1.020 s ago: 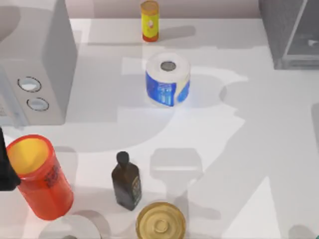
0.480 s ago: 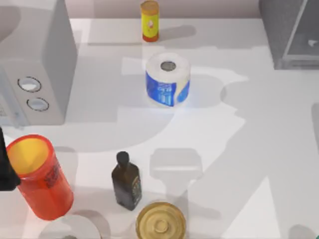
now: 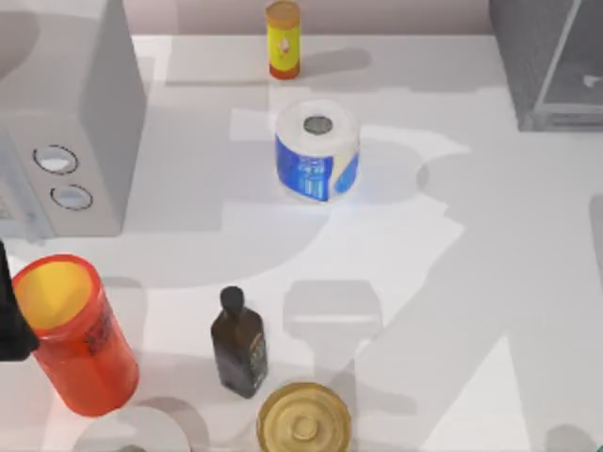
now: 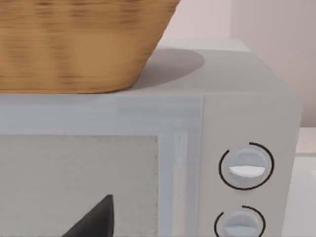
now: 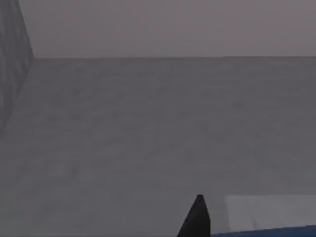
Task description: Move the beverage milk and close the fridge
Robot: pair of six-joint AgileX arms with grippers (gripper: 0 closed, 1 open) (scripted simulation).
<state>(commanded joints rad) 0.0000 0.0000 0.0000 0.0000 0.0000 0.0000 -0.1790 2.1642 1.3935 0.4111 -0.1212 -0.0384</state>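
The fridge [image 3: 542, 66] is the grey cabinet at the back right of the table, and its translucent door panel [image 3: 575, 56] stands open. The right wrist view looks into a plain grey interior [image 5: 148, 123]. One dark fingertip [image 5: 197, 218] of my right gripper shows there. Right beside it lies a white surface with a blue edge [image 5: 269, 217], which fits the beverage milk. Whether the fingers grip it cannot be made out. My left arm [image 3: 9, 320] is parked at the table's left edge, with one of its dark fingertips [image 4: 94, 222] in front of the knobbed box.
A light grey box with two round knobs [image 3: 66, 122] stands at the left, with a woven basket [image 4: 74, 44] on top. On the table are a white-and-blue paper roll [image 3: 317, 151], a yellow can [image 3: 283, 40], a red cup [image 3: 71, 334], a dark bottle [image 3: 237, 344] and a gold tin [image 3: 303, 419].
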